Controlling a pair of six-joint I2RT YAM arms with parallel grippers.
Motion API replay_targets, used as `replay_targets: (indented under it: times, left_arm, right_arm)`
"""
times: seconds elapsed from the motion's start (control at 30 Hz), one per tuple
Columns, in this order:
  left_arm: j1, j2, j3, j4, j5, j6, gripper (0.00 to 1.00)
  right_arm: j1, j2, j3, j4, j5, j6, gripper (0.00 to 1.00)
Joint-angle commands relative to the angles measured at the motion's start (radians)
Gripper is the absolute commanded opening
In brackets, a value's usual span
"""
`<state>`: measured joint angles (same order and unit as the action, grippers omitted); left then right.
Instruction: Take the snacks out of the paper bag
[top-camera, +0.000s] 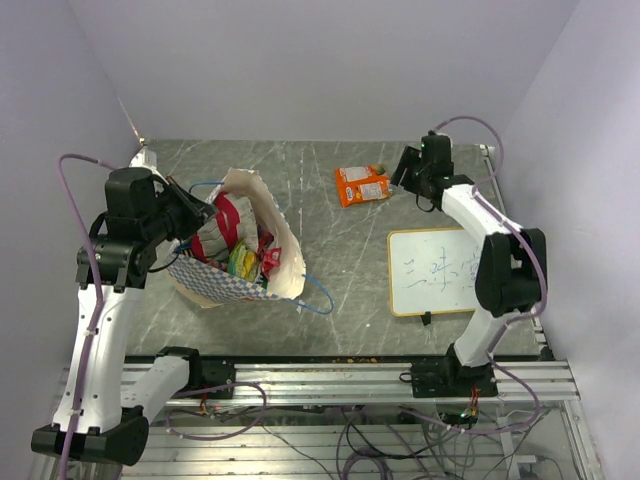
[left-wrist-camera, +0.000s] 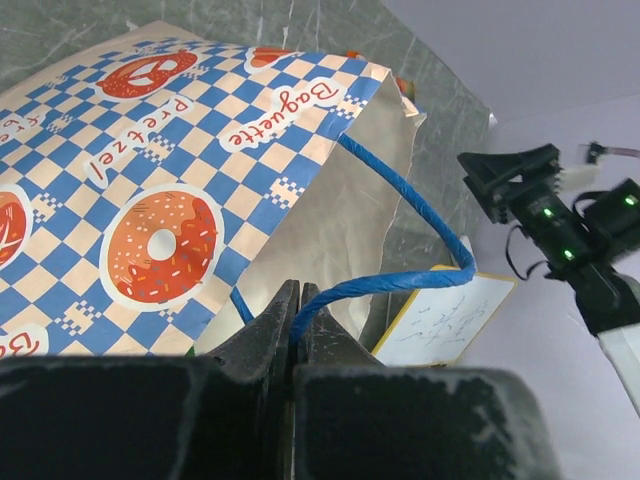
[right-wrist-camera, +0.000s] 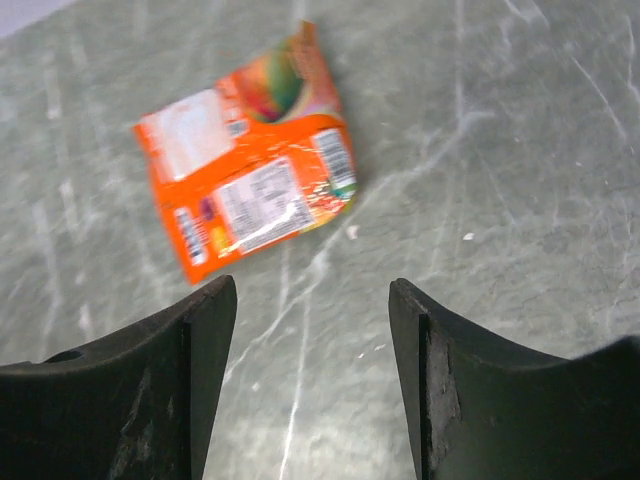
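The bag (top-camera: 285, 240), packets (top-camera: 241, 262) inside, sits right before the left gripper (left-wrist-camera: 298, 300), held only by its thin blue handle (left-wrist-camera: 400, 190) pinched in the shut jaws; a hard tug could tear it. The right gripper (right-wrist-camera: 310, 295) gapes empty, one orange packet (right-wrist-camera: 250, 190) just ahead.

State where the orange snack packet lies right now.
Top view: the orange packet lies far back on the table, right of the bag, beside the right gripper.
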<state>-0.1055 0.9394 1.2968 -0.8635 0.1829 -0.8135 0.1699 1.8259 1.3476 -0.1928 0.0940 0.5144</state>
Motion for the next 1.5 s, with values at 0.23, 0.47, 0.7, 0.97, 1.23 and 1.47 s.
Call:
replay_targets:
  times: [0.23,0.47,0.7,0.97,1.23,1.47]
  left_arm:
    - [0.000,0.017,0.124,-0.023,-0.031,0.078,0.07]
    - [-0.001,0.017,0.130,-0.032,-0.006,0.083,0.07]
    - [0.000,0.031,0.150,0.006,0.012,0.072,0.07]
    - [0.000,0.035,0.172,0.053,0.022,0.054,0.07]
    - [0.000,0.014,0.144,0.121,0.092,0.018,0.07]
    - [0.000,0.009,0.135,0.117,0.105,0.016,0.07]
  right_arm:
    - [0.310,-0.290,0.042,-0.115,-0.211,-0.254,0.62]
    - [0.647,-0.315,0.105,0.014,-0.195,-0.163,0.63]
    - [0.886,-0.144,0.256,0.027,-0.011,-0.158,0.63]
    - [0.905,-0.026,0.295,0.085,0.166,-0.065,0.64]
    - [0.904,0.084,0.404,0.042,0.268,-0.017,0.64]
    - [0.904,0.169,0.436,0.054,0.308,-0.019,0.71]
